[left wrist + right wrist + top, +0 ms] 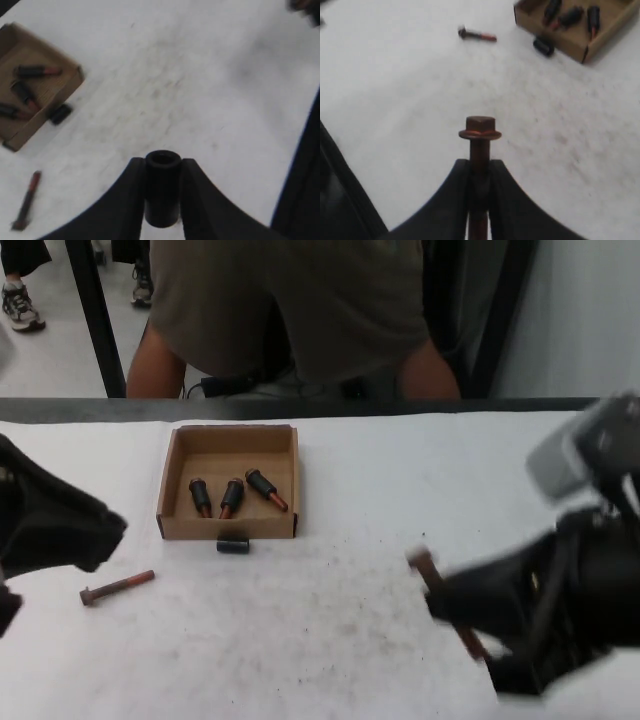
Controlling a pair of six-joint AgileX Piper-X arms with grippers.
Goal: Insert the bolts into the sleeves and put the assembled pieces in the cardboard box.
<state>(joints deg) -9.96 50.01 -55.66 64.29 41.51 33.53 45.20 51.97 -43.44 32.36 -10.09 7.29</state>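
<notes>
My left gripper is shut on a black sleeve, held above the white bench at the left. My right gripper is shut on a copper bolt, head pointing away from the fingers; in the high view that bolt sticks out of the right arm at the lower right. The cardboard box stands at the bench's back centre-left with three assembled pieces inside. A loose black sleeve lies just in front of the box. A loose bolt lies on the bench at the left.
A person in a olive-brown shorts is beyond the far edge of the bench, hands off the parts. The white bench cover carries grey smudges in the middle.
</notes>
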